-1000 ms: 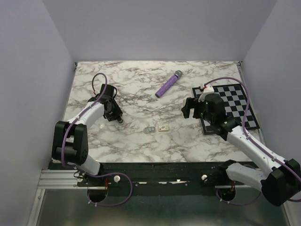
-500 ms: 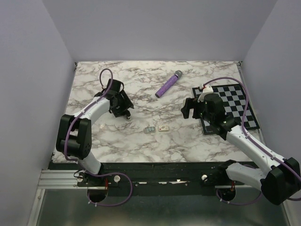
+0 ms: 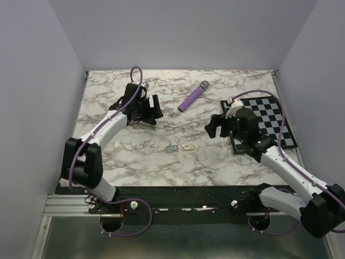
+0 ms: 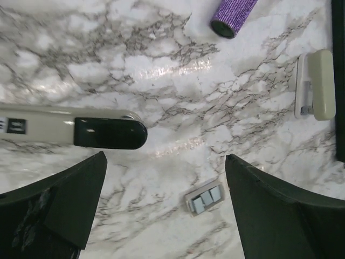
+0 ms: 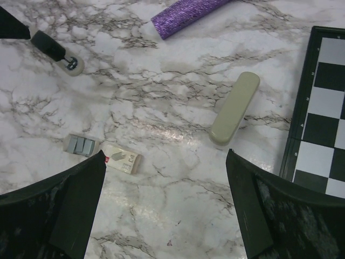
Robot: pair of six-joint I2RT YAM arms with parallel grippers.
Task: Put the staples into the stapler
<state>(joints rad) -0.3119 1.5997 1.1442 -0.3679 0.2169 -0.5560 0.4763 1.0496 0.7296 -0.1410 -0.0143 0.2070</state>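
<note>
The stapler (image 5: 234, 108), a beige bar with a dark end, is by my left gripper; a slim beige oblong lies flat beside the chessboard and also shows at the right edge of the left wrist view (image 4: 318, 83). My right arm hides it from above. The staples lie mid-table: a grey metallic block (image 3: 172, 148) (image 4: 205, 198) (image 5: 80, 144) and, just right of it, a cream box (image 3: 187, 146) (image 5: 121, 159). My left gripper (image 3: 151, 116) (image 4: 165, 162) hangs open over bare marble, beyond the grey block. My right gripper (image 3: 214, 125) (image 5: 165, 156) is open and empty, above the table between the cream box and the beige oblong.
The beige stapler with a dark end (image 4: 54, 125) (image 5: 56, 51) (image 3: 152, 127) sits just ahead of my left fingers. A purple cylinder (image 3: 193, 96) lies toward the back. A black-and-white chessboard (image 3: 269, 121) covers the right side. Walls enclose the marble table on three sides.
My left arm has swung from the left side toward the back middle of the table and its jaws have spread wide. The right arm has barely moved.
</note>
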